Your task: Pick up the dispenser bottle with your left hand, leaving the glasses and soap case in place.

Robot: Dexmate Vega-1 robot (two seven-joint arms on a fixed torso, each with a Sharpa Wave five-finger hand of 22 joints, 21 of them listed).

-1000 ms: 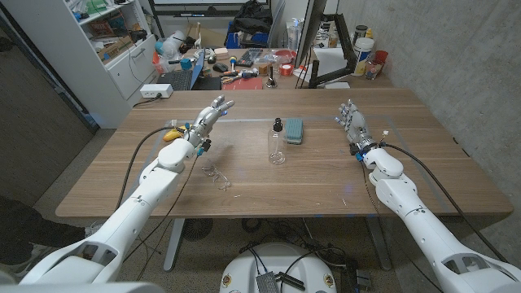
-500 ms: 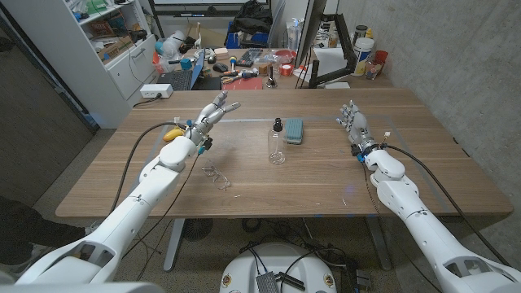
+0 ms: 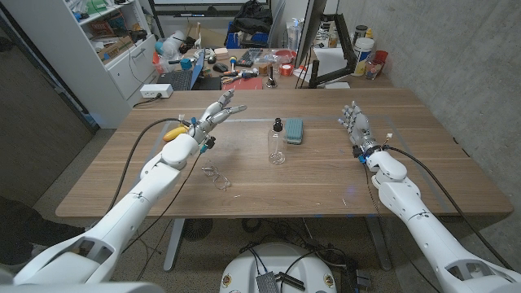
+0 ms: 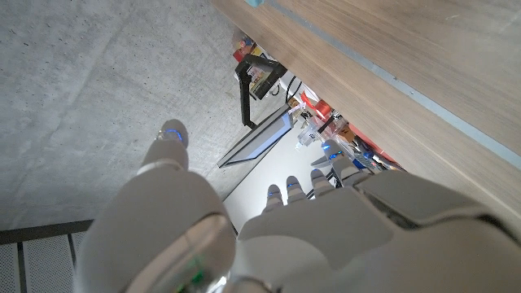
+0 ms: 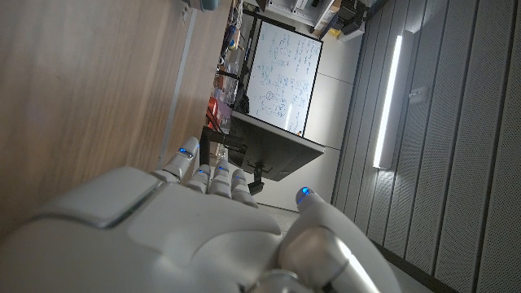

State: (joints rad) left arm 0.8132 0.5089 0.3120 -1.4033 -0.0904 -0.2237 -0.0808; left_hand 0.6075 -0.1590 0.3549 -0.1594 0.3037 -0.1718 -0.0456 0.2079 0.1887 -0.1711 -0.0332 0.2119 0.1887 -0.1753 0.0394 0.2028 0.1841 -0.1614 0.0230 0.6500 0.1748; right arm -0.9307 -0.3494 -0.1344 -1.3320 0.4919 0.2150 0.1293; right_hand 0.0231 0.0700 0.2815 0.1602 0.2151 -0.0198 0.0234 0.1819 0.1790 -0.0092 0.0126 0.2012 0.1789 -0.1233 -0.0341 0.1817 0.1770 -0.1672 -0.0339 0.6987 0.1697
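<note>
1. Three things sit mid-counter [image 3: 326,175] in the head view: a clear dispenser bottle [image 3: 277,143] standing upright, a teal soap case [image 3: 293,129] just behind it, and glasses [image 3: 216,177] nearer the front edge, to the bottle's left.
2. Head view again: the left hand [image 3: 214,115] hangs above the counter, left of the bottle and apart from it, fingers spread wide, holding nothing. The right hand [image 3: 356,128] stands far to the right, fingers upright and apart, holding nothing.
3. Left wrist view: the left hand [image 4: 269,228] shows its palm side, fingers extended, nothing in them; the counter's edge [image 4: 391,73] runs beyond.
4. Right wrist view: the right hand [image 5: 203,212] has straight fingers beside the wood [image 5: 89,89], holding nothing.
</note>
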